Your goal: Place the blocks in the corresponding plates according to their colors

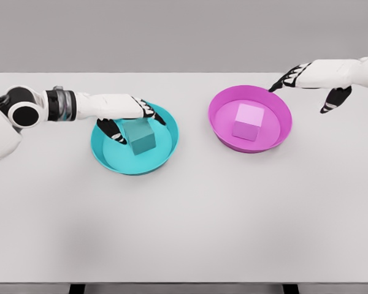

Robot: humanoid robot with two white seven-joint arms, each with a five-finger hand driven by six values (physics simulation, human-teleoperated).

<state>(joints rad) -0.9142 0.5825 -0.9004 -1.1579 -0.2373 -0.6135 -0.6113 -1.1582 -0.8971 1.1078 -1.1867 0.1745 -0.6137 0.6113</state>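
Observation:
A teal block [141, 138] sits inside the teal plate [110, 160] at the table's left centre. My left hand [134, 121] hovers over the plate's back edge, with its fingers spread around the top and left side of the block; it does not grip the block. A pink block [248, 121] rests in the pink plate [224, 139] at the right centre. My right hand [308, 79] hangs open behind and to the right of the pink plate, holding nothing, one finger pointing at its back rim.
The white table [184, 226] stretches wide in front of both plates. Its front edge runs along the bottom of the view, with two dark legs showing below.

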